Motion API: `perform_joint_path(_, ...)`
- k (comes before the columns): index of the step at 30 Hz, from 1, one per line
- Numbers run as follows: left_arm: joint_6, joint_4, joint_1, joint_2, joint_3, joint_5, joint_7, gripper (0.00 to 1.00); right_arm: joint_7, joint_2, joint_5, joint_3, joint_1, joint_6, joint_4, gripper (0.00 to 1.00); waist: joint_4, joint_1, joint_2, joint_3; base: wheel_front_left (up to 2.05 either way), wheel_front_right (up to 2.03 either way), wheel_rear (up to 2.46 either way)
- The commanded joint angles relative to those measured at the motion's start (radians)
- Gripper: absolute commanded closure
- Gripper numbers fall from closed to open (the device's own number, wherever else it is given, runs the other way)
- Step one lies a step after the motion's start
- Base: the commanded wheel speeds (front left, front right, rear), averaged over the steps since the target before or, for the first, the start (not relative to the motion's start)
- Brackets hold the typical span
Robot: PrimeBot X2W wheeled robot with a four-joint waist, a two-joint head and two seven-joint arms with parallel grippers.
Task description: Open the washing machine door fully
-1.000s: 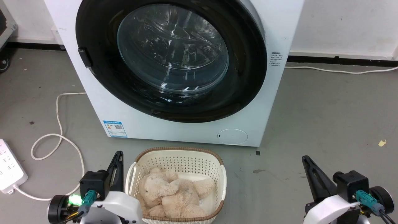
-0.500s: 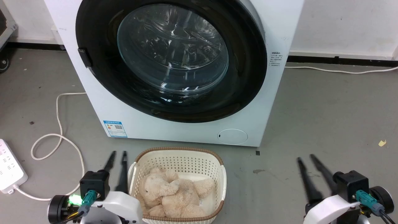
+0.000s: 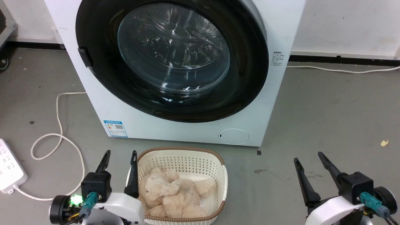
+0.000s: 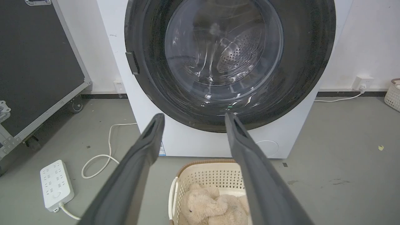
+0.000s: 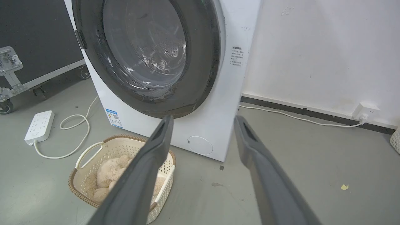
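Head view, both arms at rest height. Your left end effector (image 3: 121, 153) rises from the lower left, fingers pointing up the view and spread apart with nothing between them. It stands just beside the left rim of the laundry basket (image 3: 181, 149), and its inner finger overlaps that rim in this view; contact cannot be judged. Your right end effector (image 3: 307, 156) rises from the lower right, well to the right of the basket, over bare floor (image 3: 328, 118). Its fingers are likewise parted and empty, leaning slightly leftward.

The washing machine door (image 3: 172, 59) lies beyond the basket and higher in the view, shut flat against the white washing machine (image 3: 140, 125). Neither end effector touches it. Its dark latch (image 3: 85, 57) sits on the door's left edge, above and beyond the left end effector.

Left wrist view: the two fingers frame the door's lower rim, with the basket just below them. Right wrist view: the door appears up and to the left of the fingers, seen at an angle.

A plush bear (image 3: 168, 193) lies inside the basket. A power strip (image 3: 9, 168) and a looped cable (image 3: 59, 137) lie on the floor to the left of the basket.
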State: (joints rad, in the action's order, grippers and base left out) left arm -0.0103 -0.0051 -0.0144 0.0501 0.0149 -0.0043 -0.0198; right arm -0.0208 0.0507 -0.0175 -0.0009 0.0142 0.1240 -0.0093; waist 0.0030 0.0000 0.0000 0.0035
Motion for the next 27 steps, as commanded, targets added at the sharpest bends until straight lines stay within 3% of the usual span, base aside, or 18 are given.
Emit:
perform_joint_path(1, -0.006, -0.007, 0.015, 0.000, 0.002, -0.010, -0.012, 0.00, -0.012, 0.004, -0.006, 0.001, 0.005, 0.001, -0.008, 0.00, 0.002, 0.0000, 0.0000, 0.005, 0.00, 0.00, 0.00)
perform_joint_path(22, -0.026, -0.048, -0.022, 0.000, 0.018, -0.037, -0.054, 0.00, 0.009, 0.059, -0.110, -0.013, -0.158, 0.002, -0.003, 0.00, 0.036, 0.0000, 0.0000, 0.115, 0.00, 0.00, 0.00)
perform_joint_path(24, -0.030, -0.052, -0.025, 0.000, 0.021, -0.041, -0.058, 0.00, 0.020, 0.057, -0.138, -0.026, -0.182, 0.002, 0.003, 1.00, 0.040, 0.0000, 0.0000, 0.125, 0.00, 0.00, 0.00)
perform_joint_path(27, -0.036, -0.057, -0.029, 0.000, 0.025, -0.046, -0.065, 0.00, 0.037, 0.058, -0.176, -0.046, -0.221, 0.002, 0.012, 1.00, 0.046, 0.0000, 0.0000, 0.139, 0.00, 0.00, 0.00)
